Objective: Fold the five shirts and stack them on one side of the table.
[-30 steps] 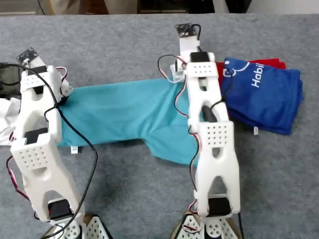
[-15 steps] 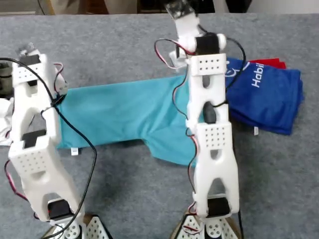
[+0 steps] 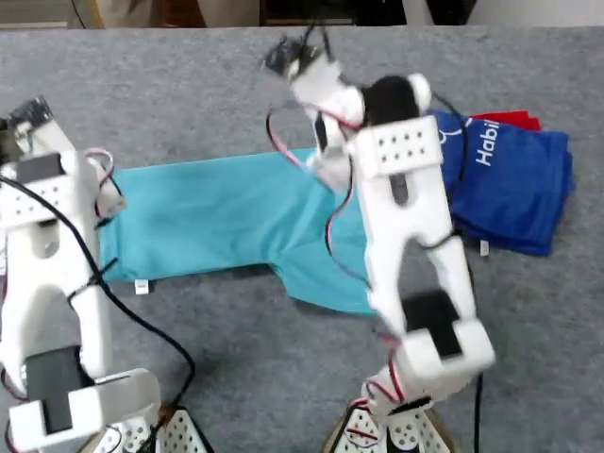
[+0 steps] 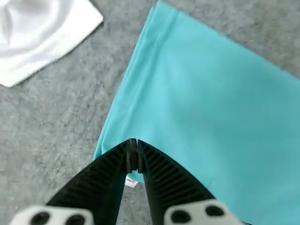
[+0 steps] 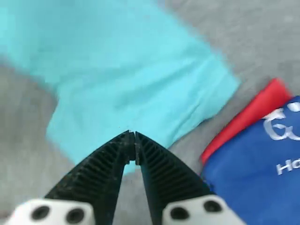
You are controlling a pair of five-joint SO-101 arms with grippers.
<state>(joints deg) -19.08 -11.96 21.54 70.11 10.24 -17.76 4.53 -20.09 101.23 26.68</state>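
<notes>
Teal shirt (image 3: 217,212) lay flat as a long band across the middle of the grey table (image 3: 189,85), with one lobe of cloth jutting toward the arm bases near the right arm (image 3: 415,236). A small white tag (image 4: 132,180) showed at the shirt's edge on the left arm's side. To the right of the teal shirt, and just beside its end, sat a folded blue shirt (image 3: 514,189) with white lettering. It rested on a folded red shirt (image 3: 514,120), of which a narrow strip showed along the far edge. In the right wrist view the same red strip (image 5: 248,117) bordered the blue shirt (image 5: 262,159), both near a corner of the teal cloth (image 5: 140,84).

A crumpled white shirt (image 4: 37,33) lay on the table beyond the teal shirt's short hem, apart from it, with bare grey surface between them.

Left gripper (image 4: 133,154) hung over the teal shirt's corner by the tag. Its ribbed black jaws were pressed together at the tips, with nothing held between them. Right gripper (image 5: 131,140) hung over the opposite end of the teal shirt, likewise closed tip to tip and holding nothing. In the high view the left arm (image 3: 47,245) stood over the shirt's left end, and the right arm crossed its right end, partly covering the cloth.
</notes>
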